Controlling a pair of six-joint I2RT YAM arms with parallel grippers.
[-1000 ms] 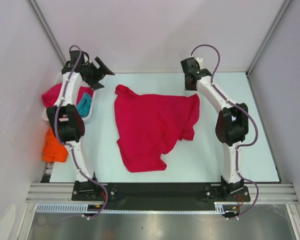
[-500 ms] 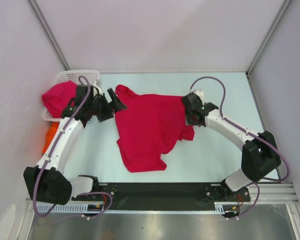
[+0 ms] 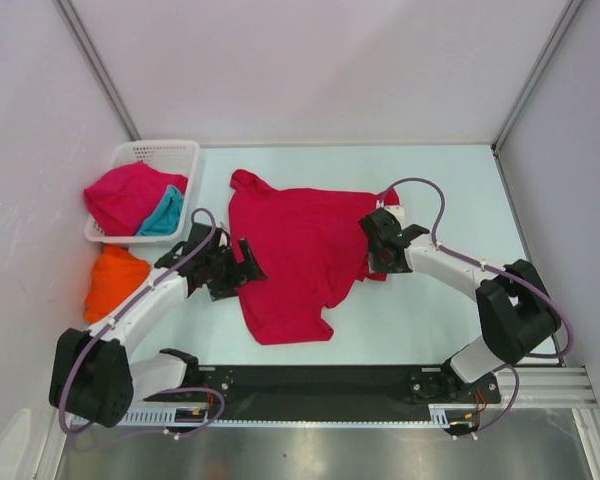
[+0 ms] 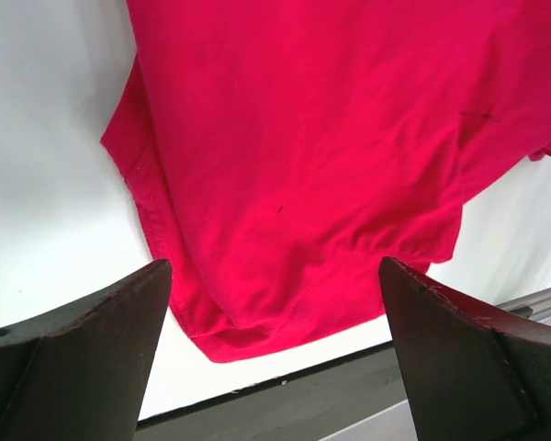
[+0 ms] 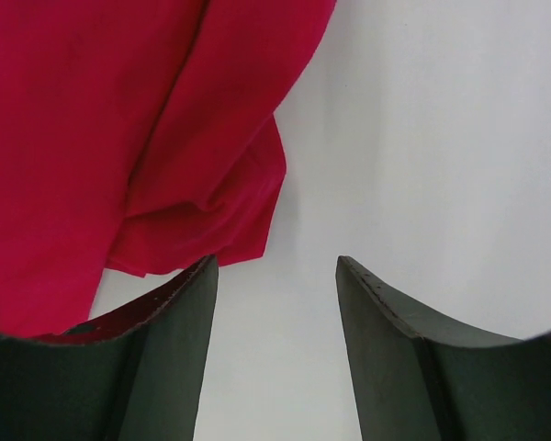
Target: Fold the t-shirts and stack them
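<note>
**On the table (image 3: 450,190), a red t-shirt (image 3: 300,250) between two open grippers**

Between the two grippers we see the red t-shirt lying spread out but rumpled, with its right side folded in on itself.

The left gripper (image 3: 245,268) sits low at the shirt's left edge. Its jaws stand as far apart as they go and grip nothing. In its wrist view the shirt's lower corner, with a stitched edge running along one side, lies straight ahead of the gap. The two dark fingers (image 4: 83,358) frame it from either side. We cannot tell whether either finger touches the cloth.

The right gripper (image 3: 373,248) sits at the opposite edge, over the bunched sleeve. Its jaws also stand apart and hold nothing, and bare table shows through the gap. The sleeve's folded tip lies just ahead of its left finger (image 5: 165,349), whose inner face carries a red reflection.

Outward of the left gripper and beyond it, a white lattice basket (image 3: 160,150) stands at the far left of the table. It holds a second red t-shirt (image 3: 120,195) and a teal t-shirt (image 3: 166,213), both crumpled. An orange t-shirt (image 3: 115,280) lies folded just beside the basket on its near side, outward of the left arm.
</note>
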